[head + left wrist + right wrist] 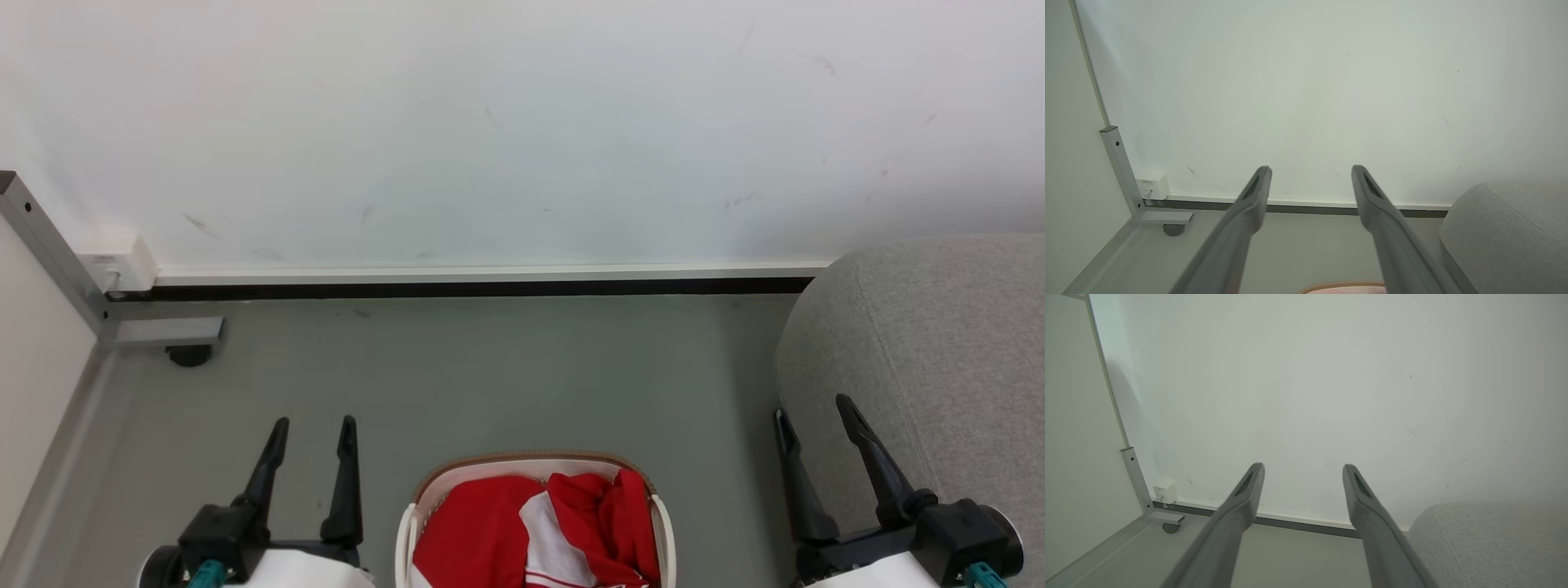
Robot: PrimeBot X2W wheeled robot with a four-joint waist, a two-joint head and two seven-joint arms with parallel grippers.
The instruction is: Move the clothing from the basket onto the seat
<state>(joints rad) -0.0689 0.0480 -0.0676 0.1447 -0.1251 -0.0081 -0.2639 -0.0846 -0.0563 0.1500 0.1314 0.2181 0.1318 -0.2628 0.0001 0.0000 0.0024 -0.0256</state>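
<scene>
Two pairs of jaws are held apart and empty: the left jaws at seven o'clock of the head view, the right jaws at five. Between them, at six, the basket [522,460] is seen on the floor, filled with red-and-white clothing [482,535]. The first pick is judged not yet begun. A descent into the basket is called for, then carriage to the seat [939,343] at three o'clock.
</scene>
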